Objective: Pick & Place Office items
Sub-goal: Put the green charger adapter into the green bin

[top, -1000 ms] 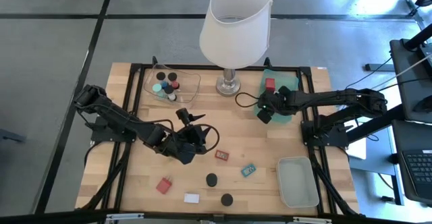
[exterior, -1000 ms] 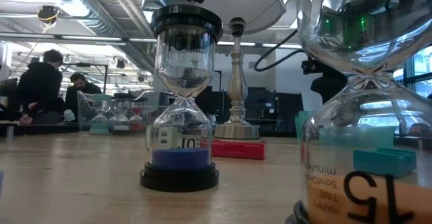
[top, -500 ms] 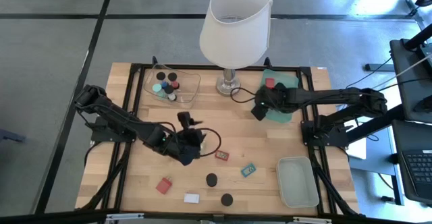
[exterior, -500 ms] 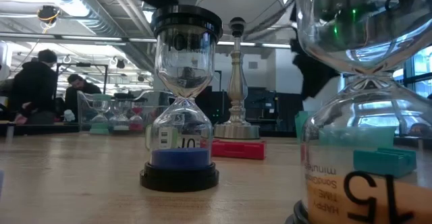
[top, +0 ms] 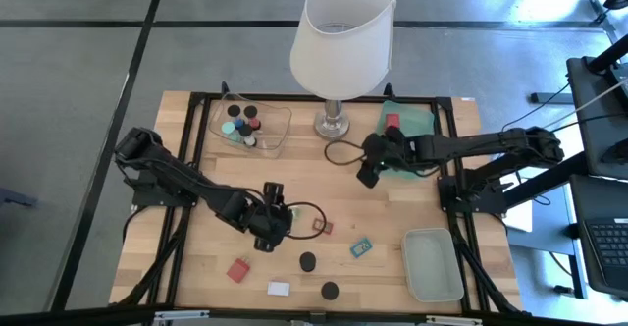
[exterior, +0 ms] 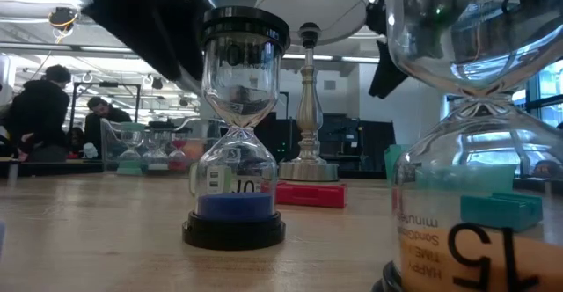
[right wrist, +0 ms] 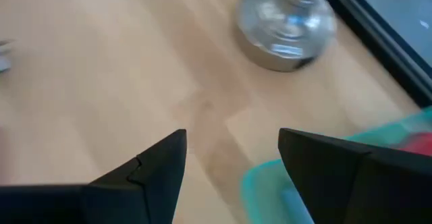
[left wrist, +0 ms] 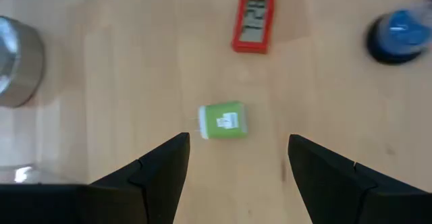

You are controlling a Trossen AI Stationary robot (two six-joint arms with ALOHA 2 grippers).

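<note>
My left gripper (top: 272, 216) hangs open over the table's middle. In the left wrist view it (left wrist: 236, 150) has a small green block (left wrist: 223, 121) lying on the wood just ahead of its fingertips, untouched. Beyond that lie a flat red clock tag (left wrist: 254, 28) (top: 322, 227) and a dark round piece with blue (left wrist: 398, 32). My right gripper (top: 365, 174) (right wrist: 233, 150) is open over bare wood beside the lamp base (right wrist: 287, 21). On the near half of the table lie a teal piece (top: 361, 248), two black-capped sand timers (top: 308, 262) (top: 329, 291), a red block (top: 237, 269) and a white block (top: 279, 289).
A clear tray (top: 275, 120) at the far left holds several small pieces. A teal tray (top: 417, 130) near the right gripper holds a red piece (top: 392, 122). A pale green tray (top: 432, 264) sits at the near right. The white-shaded lamp (top: 343, 31) stands at the far middle. People show in the room (exterior: 44, 107).
My left gripper has moved toward the table's near edge and come down over the middle of the table. My right gripper has left the teal tray and moved slightly toward the table's left, still right of the lamp base.
</note>
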